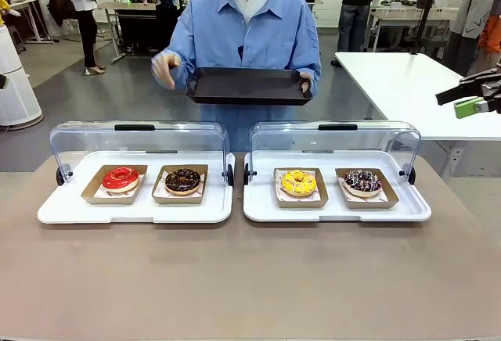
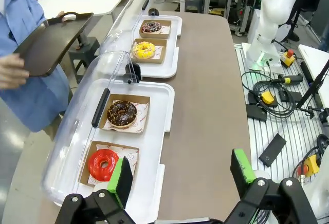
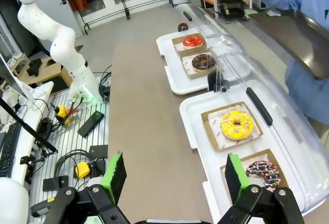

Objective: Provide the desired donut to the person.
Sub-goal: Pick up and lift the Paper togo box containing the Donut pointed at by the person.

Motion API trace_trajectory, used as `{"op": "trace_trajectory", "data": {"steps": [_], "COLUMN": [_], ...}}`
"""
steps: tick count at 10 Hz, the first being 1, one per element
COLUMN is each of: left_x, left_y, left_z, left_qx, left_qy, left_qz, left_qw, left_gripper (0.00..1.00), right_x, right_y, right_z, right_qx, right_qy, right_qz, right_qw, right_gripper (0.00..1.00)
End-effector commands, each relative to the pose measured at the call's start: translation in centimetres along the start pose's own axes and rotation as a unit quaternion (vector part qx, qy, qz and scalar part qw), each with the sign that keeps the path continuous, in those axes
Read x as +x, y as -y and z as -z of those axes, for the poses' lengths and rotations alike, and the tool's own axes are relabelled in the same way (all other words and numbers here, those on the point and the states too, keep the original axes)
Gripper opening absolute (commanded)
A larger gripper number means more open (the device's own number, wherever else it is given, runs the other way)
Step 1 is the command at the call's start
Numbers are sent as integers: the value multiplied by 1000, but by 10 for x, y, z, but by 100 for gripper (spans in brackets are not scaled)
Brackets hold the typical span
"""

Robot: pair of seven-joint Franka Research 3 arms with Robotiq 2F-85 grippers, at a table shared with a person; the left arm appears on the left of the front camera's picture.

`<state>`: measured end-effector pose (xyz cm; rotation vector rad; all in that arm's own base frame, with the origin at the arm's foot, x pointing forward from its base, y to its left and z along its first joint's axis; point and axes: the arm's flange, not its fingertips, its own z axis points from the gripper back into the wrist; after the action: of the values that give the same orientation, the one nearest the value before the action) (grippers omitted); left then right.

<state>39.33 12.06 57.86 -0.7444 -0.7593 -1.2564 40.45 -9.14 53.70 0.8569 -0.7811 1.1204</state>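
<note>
Left fingers (image 2: 122,180): spread apart, empty, above the desk's (image 1: 250,278) left end; one pad hides a corner of the red donut's (image 2: 103,165) box.
Right fingers (image 3: 114,176): spread apart, empty.
Donuts: red donut, chocolate donut (image 1: 182,180), yellow donut (image 1: 298,182), sprinkled donut (image 1: 362,181), boxed in two open-lidded cases (image 1: 139,209) along the desk's far edge.
Person (image 1: 250,28): beyond the far edge, holding black tray (image 1: 249,84); free hand (image 1: 166,69) blurred, chosen donut indeterminable.

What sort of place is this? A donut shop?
Most likely a robotics lab staged as a donut counter, not a real shop. Four donuts sit in two white display trays with clear lids, but a white robot arm stands beside the table amid cables, and more work tables stand behind.
</note>
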Motion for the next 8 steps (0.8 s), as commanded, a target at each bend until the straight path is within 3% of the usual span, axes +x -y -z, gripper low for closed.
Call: {"op": "trace_trajectory", "data": {"steps": [1,8], "left_x": [0,0], "left_y": [0,0], "left_z": [-1,-1], "left_qx": [2,2], "left_qy": [3,3], "left_qz": [-1,-1], "left_qw": [1000,1000], "left_gripper": [100,100], "right_x": [0,0], "right_y": [0,0], "right_z": [0,0], "right_qx": [3,3], "right_qy": [4,4], "right_qz": [-1,-1], "right_qw": [1000,1000], "right_gripper": [100,100]}}
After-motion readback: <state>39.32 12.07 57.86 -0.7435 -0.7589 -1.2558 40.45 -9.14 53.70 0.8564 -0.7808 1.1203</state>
